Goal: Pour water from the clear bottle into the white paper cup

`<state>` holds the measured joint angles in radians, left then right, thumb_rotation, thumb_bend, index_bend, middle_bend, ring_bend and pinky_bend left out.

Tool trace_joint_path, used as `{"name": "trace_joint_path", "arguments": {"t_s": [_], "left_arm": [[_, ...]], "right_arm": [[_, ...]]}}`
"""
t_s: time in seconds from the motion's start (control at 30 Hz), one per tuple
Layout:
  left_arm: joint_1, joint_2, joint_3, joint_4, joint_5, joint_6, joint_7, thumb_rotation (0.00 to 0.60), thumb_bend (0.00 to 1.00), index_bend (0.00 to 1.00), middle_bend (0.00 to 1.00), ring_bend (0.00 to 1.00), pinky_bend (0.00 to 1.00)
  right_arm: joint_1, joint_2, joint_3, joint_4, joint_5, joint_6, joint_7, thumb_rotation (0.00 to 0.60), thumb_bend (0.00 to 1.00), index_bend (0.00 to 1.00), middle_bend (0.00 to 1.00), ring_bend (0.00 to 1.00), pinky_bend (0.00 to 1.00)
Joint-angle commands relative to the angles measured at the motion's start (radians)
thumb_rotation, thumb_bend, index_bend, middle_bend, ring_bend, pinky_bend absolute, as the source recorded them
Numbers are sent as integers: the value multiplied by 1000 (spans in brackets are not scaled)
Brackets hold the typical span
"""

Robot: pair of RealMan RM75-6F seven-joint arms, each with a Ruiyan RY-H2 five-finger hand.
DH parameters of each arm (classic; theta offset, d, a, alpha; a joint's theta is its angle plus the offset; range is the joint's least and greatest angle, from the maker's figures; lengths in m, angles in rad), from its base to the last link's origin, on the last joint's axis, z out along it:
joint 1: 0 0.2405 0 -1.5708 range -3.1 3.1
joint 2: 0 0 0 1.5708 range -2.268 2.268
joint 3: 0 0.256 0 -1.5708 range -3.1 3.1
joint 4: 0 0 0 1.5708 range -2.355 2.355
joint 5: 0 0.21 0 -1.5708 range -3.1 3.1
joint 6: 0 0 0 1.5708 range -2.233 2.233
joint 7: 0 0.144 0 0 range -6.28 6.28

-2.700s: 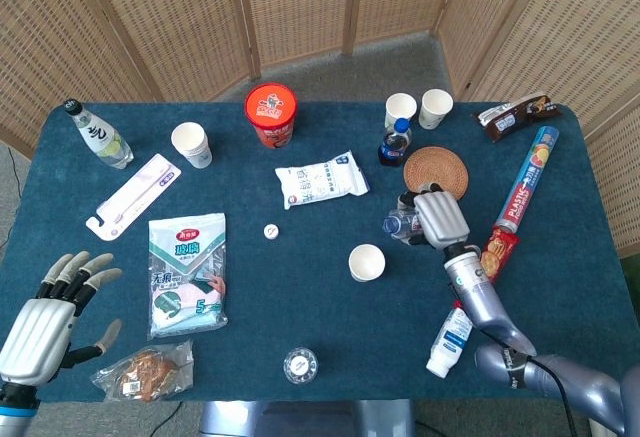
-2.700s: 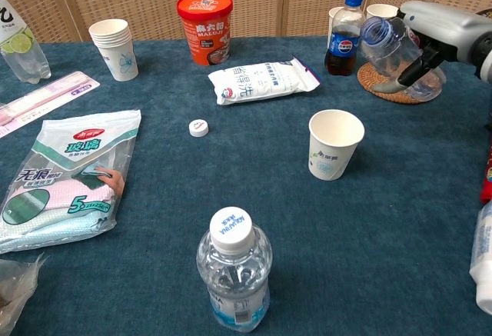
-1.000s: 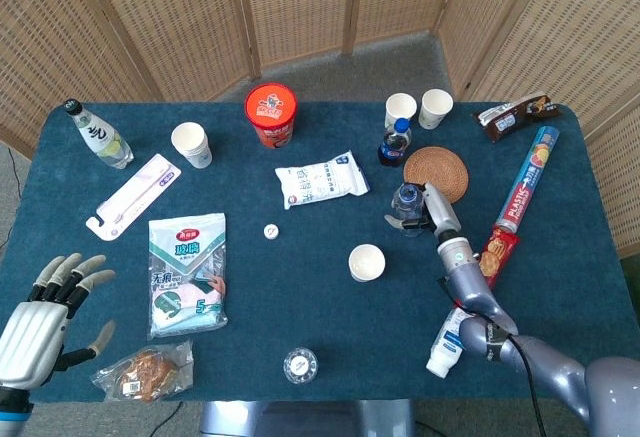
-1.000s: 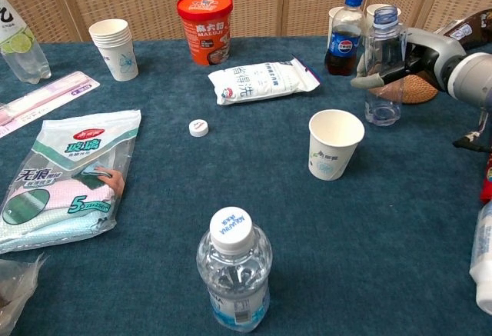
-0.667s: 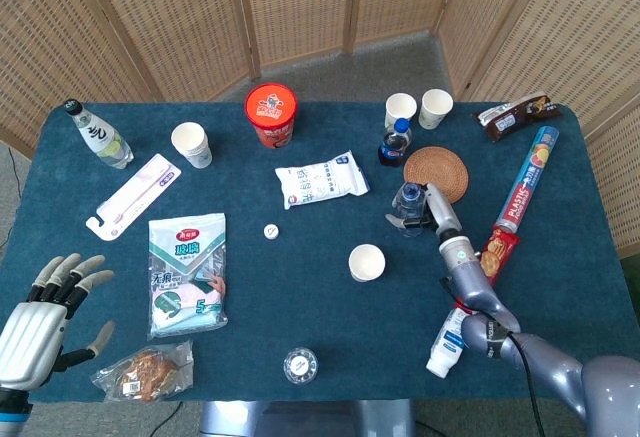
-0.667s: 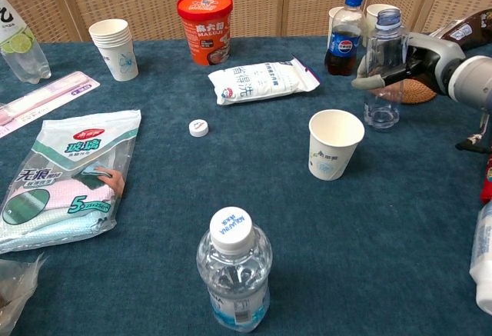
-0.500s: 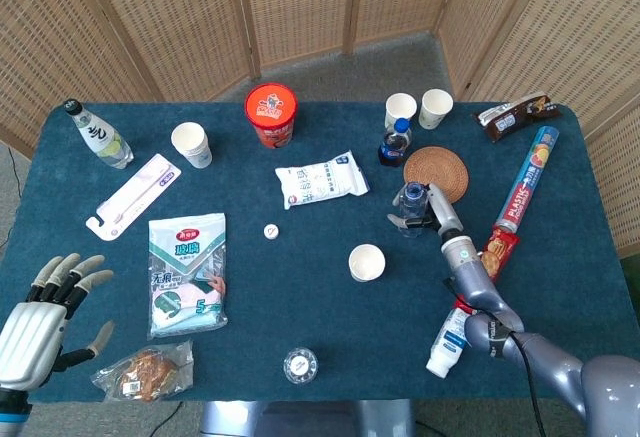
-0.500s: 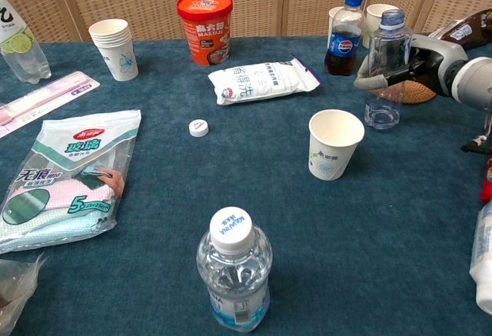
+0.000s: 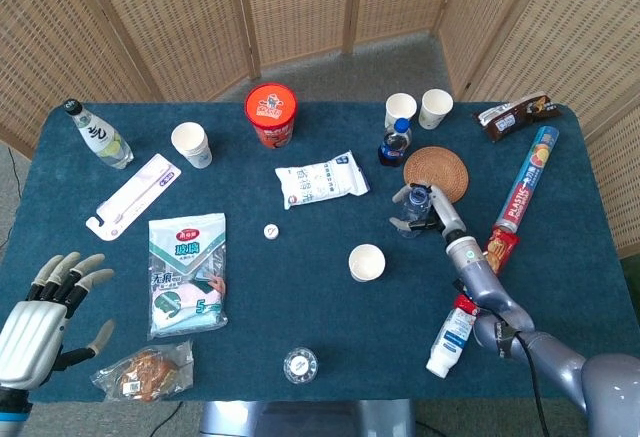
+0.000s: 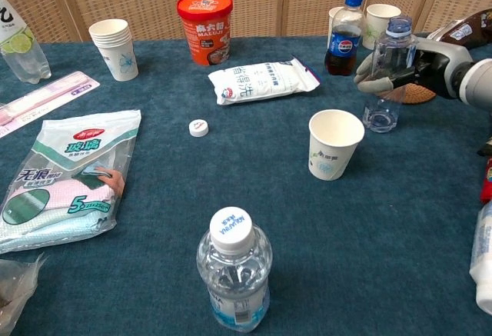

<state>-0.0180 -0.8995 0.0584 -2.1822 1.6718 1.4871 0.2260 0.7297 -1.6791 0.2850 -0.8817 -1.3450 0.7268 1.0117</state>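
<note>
The clear bottle (image 10: 388,71) stands upright right of centre, uncapped, see-through, base on the blue cloth by the woven coaster (image 9: 437,170). The right hand (image 10: 419,65) wraps it mid-body, fingers (image 10: 374,81) curled round the front. How much water is inside, hard to say through the plastic. In the head view the bottle (image 9: 416,207) is partly covered by the hand (image 9: 432,211). The white paper cup (image 10: 334,143) sits just lower left of it, upright, mouth open, apart from the bottle; its contents can't be made out. Lower left corner of the head view: the left hand (image 9: 45,317), fingers spread, holding nothing, wrist cut off by the frame edge. A white cap (image 10: 199,127) lies left of centre.
</note>
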Motion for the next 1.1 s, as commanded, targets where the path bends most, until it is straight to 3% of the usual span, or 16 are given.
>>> {"name": "trace_joint_path", "arguments": {"t_s": [0.03, 0.4, 0.53, 0.73, 1.1], "left_arm": [[-1, 0, -1, 0, 0, -2, -1, 527, 416, 205, 162, 75, 0], [-6, -3, -4, 4, 2, -6, -5, 530, 416, 206, 162, 75, 0], [-10, -6, -5, 5, 3, -10, -6, 530, 417, 205, 162, 75, 0], [-16, -12, -8, 7, 1, -17, -6, 528, 416, 205, 162, 75, 0], [-25, -16, -13, 5, 1, -25, -3, 530, 416, 206, 162, 75, 0]], "right_arm": [[2, 7, -9, -4, -12, 8, 11, 600, 223, 441, 394, 270, 0], [1, 63, -60, -42, -68, 20, 63, 593, 211, 241, 258, 146, 0], [5, 92, -91, -57, -102, 16, 93, 501, 297, 126, 182, 67, 0], [8, 128, -125, -78, -126, 11, 116, 454, 371, 9, 90, 0, 0], [1, 183, -164, -123, -140, 22, 138, 428, 383, 0, 10, 0, 0]]}}
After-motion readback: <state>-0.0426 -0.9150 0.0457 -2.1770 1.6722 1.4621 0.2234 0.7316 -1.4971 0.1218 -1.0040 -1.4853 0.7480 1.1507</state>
